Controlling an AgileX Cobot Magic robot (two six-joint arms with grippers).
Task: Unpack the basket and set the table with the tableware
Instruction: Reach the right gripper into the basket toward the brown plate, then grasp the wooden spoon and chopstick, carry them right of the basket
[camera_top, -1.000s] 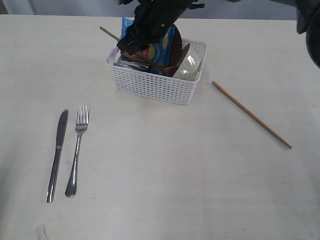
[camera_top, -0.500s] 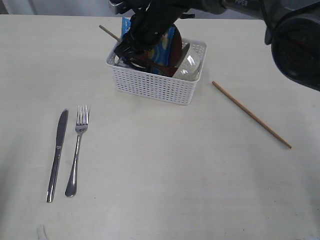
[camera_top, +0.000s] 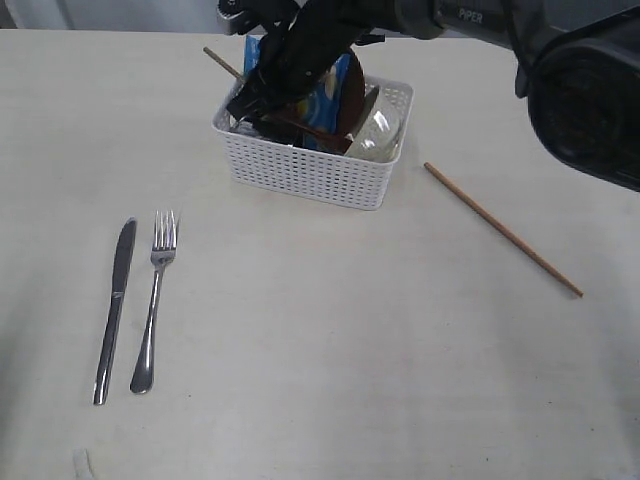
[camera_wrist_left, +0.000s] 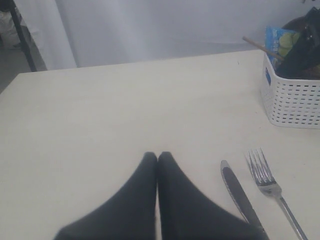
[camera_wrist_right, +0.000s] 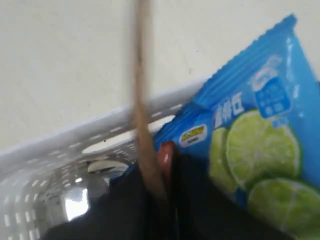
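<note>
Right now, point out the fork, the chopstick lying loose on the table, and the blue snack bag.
fork (camera_top: 152, 310): exterior view, middle of its handle.
loose chopstick (camera_top: 504, 230): exterior view, midway along the stick.
blue snack bag (camera_wrist_right: 252, 147): right wrist view, on the printed lime slice.

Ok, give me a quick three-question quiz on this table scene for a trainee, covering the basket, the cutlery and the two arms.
1. True or false: the steel knife lies inside the white lattice plastic basket.
2. In the exterior view, what pokes out over the basket's rim towards the far left? A) a brown wooden chopstick B) a steel fork C) a shiny steel cup
3. Which gripper reaches into the basket, and how do the other gripper's jaws stand?

Key
1. False: it lies on the table, apart from the basket.
2. A
3. The right gripper reaches in. The left gripper is shut and holds nothing.
</note>
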